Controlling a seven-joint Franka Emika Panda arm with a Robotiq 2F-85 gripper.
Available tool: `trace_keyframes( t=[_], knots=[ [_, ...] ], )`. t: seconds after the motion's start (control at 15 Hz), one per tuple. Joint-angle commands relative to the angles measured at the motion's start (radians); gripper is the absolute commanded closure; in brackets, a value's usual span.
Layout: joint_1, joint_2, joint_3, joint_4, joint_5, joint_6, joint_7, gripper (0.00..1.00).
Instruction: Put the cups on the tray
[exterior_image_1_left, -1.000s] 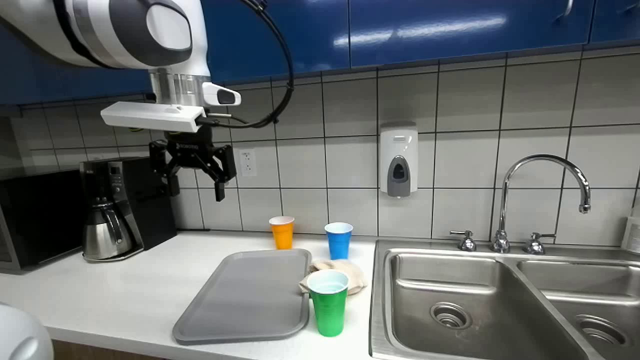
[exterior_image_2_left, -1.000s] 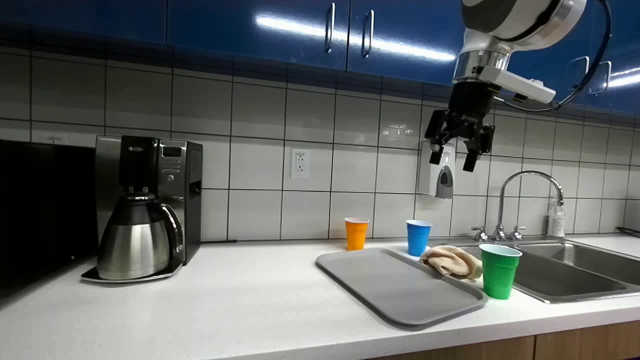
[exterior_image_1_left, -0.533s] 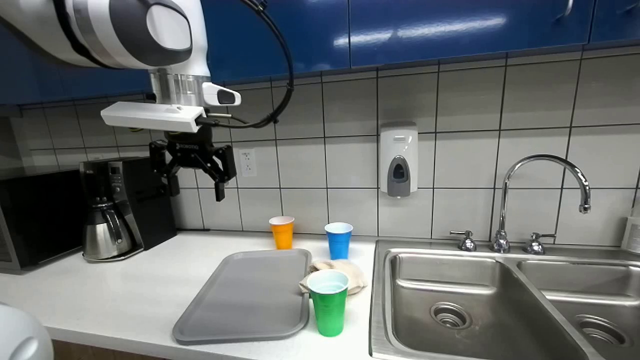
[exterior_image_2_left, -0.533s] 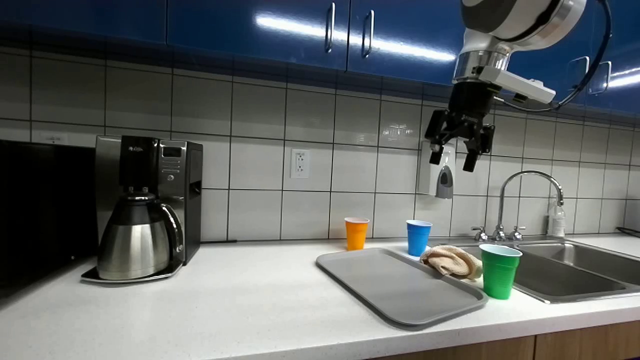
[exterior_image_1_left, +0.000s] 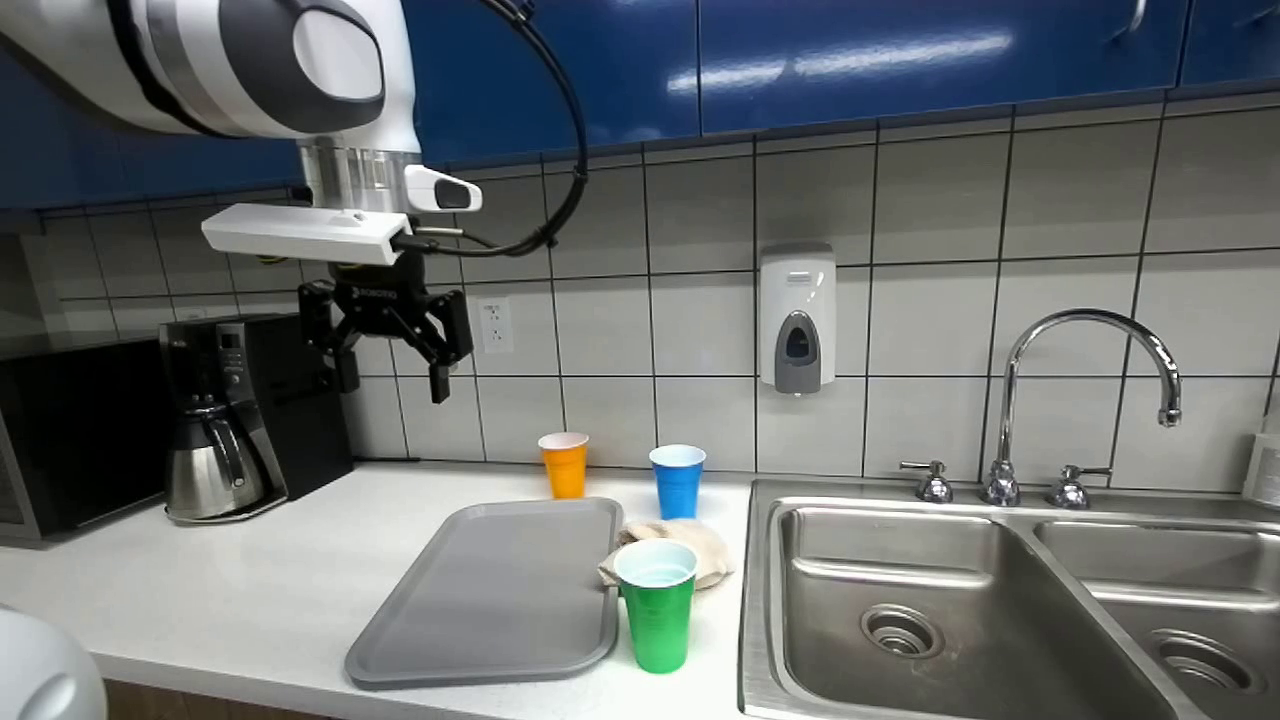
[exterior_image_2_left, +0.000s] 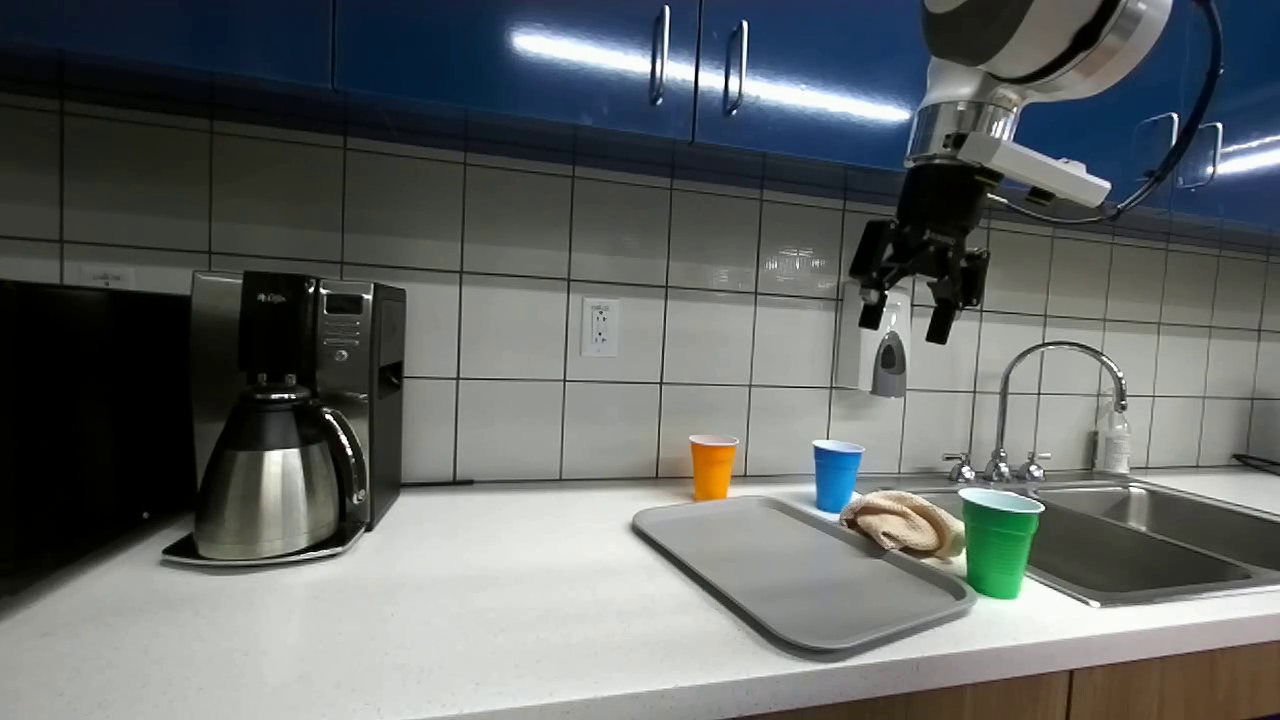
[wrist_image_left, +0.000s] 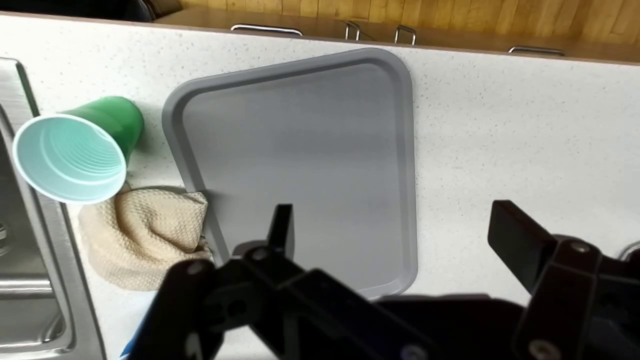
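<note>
The grey tray (exterior_image_1_left: 500, 590) lies flat on the counter and also shows in the wrist view (wrist_image_left: 305, 150). The green cup (exterior_image_1_left: 658, 625) stands upright beside the tray, near the sink, and shows in the wrist view (wrist_image_left: 117, 120). The blue cup (exterior_image_2_left: 836, 480) and the orange cup (exterior_image_2_left: 712, 470) stand upright near the back wall, behind the tray. In the wrist view only a sliver of the blue cup (wrist_image_left: 129, 347) shows; the orange cup is out of view there. My gripper (exterior_image_1_left: 394, 382) is open and empty, high above the counter; it also shows in the wrist view (wrist_image_left: 395, 220).
A crumpled beige cloth (exterior_image_2_left: 905, 524) lies against the tray between the blue and green cups. The steel sink (exterior_image_1_left: 760, 600) is beside the green cup. A coffee maker with a steel pot (exterior_image_2_left: 270, 490) stands across the counter. A soap dispenser (exterior_image_1_left: 797, 320) hangs on the wall.
</note>
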Motion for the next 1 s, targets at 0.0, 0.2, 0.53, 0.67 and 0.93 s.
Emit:
trace_keyframes(
  t=[0.0, 0.2, 0.53, 0.67, 0.93],
  knots=[
    [-0.005, -0.001, 0.017, -0.013, -0.003, 0.010, -0.004, 0.00],
    [-0.013, 0.005, 0.022, -0.028, -0.015, 0.023, 0.001, 0.00],
    [-0.032, 0.031, 0.011, -0.051, -0.035, 0.062, -0.001, 0.00],
    [-0.053, 0.046, 0.001, -0.058, -0.059, 0.087, -0.004, 0.00],
    [-0.098, 0.092, -0.027, -0.062, -0.105, 0.139, -0.008, 0.00]
  ],
)
